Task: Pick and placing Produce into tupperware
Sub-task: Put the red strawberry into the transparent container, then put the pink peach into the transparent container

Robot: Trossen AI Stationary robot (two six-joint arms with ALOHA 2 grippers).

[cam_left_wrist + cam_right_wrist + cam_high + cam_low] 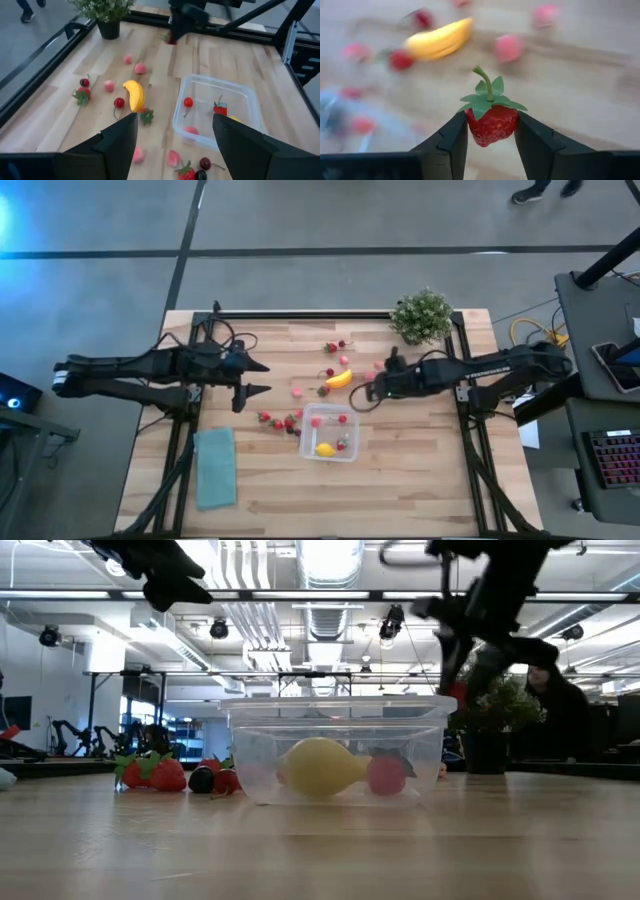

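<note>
The clear tupperware (329, 432) sits near the table's middle and holds a yellow lemon (318, 767), a pink berry (386, 774) and small red fruits. More berries and strawberries (283, 421) lie scattered left of it and beyond it, with a yellow banana piece (340, 378) on the wood. My right gripper (366, 393) hovers to the right of the banana, shut on a red strawberry (491, 123). My left gripper (266, 378) is open, raised above the table left of the fruits, touching nothing. My right gripper pinches the strawberry's red body (491, 125) between its two fingers (455, 137), one on each side. The green leaf cap and stem (487, 95) stand free ahead of the fingers. The strawberry is lifted clear of the table.
A green potted plant (422, 315) stands at the far right corner. A folded teal cloth (215, 467) lies near the left front. Black frame rails (330, 315) run along the table's edges. Bare wood lies in front of the container.
</note>
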